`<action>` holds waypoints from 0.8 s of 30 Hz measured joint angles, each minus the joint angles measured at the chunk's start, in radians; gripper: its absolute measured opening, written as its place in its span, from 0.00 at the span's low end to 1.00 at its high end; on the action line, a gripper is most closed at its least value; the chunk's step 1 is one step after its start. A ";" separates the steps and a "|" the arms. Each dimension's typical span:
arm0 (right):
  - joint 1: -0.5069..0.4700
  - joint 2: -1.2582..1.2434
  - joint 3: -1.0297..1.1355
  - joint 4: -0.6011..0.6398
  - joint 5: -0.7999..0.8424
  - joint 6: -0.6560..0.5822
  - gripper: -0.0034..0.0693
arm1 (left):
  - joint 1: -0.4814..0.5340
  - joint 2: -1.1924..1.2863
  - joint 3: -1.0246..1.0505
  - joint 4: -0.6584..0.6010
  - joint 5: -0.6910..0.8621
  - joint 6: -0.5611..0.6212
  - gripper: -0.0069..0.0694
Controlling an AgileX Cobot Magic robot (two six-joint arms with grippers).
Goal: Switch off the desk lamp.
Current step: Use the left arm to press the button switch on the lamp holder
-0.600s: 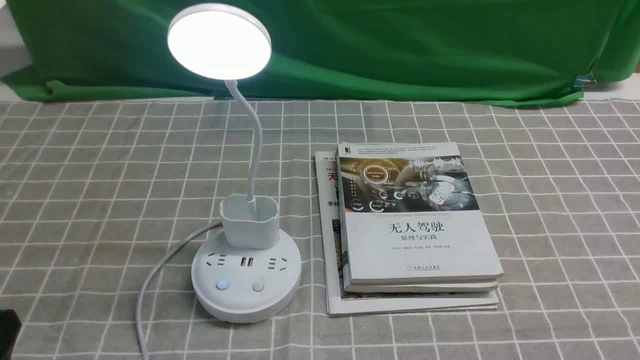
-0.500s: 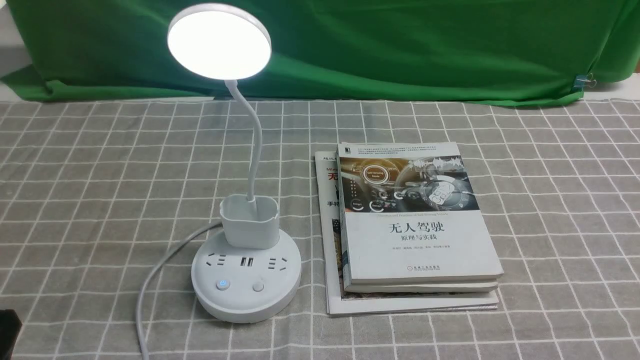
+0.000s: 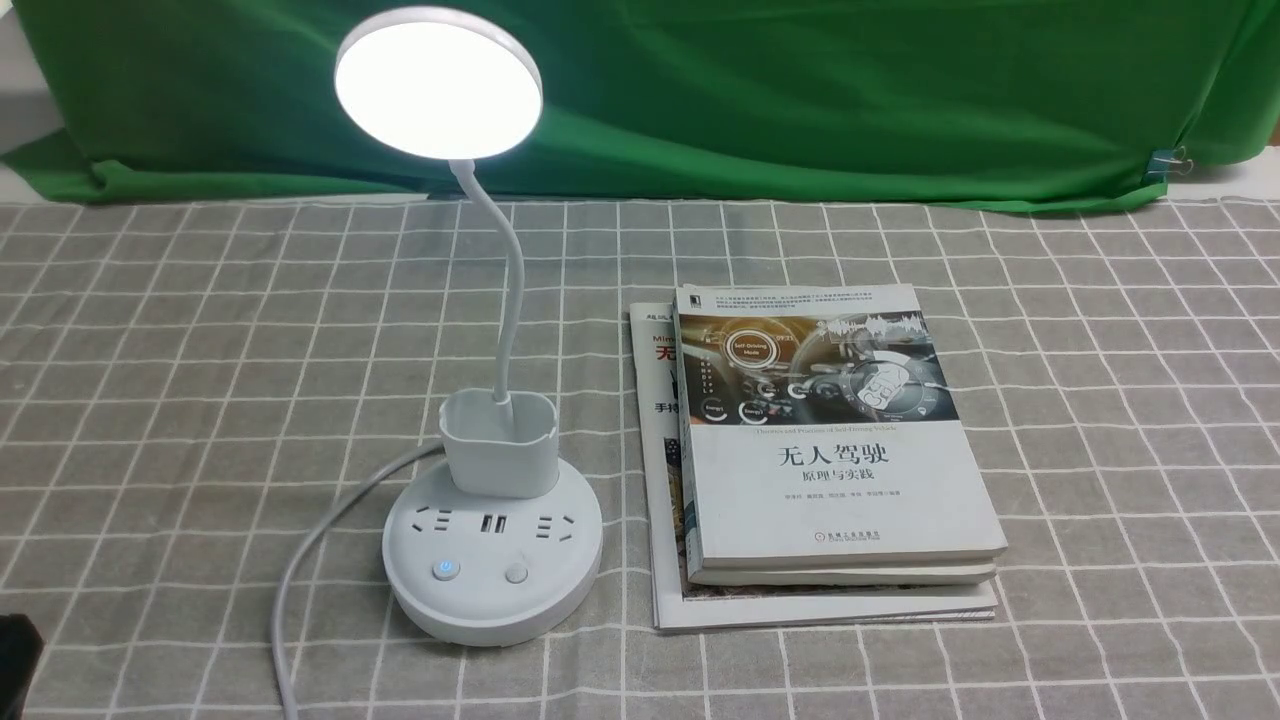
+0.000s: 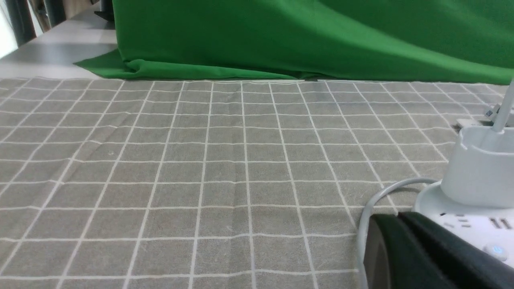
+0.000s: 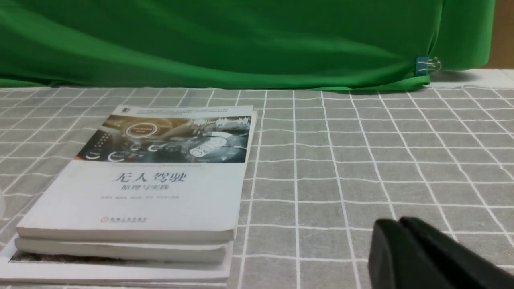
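The white desk lamp stands left of centre, its round disc head glowing. Two buttons sit on the base front; the left button shows a blue light and the right button is plain. In the left wrist view my left gripper is shut with nothing in it, well above the cloth just short of the lamp base and beside its cable. Only a black corner of the left arm shows in the front view. My right gripper is shut and empty, right of the books.
A stack of books lies on a magazine just right of the lamp. The lamp's white cable runs from the base toward the near table edge. A green cloth hangs along the back, held by a clip.
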 joint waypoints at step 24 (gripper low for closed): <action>0.000 0.000 0.000 0.000 0.000 0.000 0.10 | 0.000 0.000 0.000 -0.492 -0.384 0.000 0.09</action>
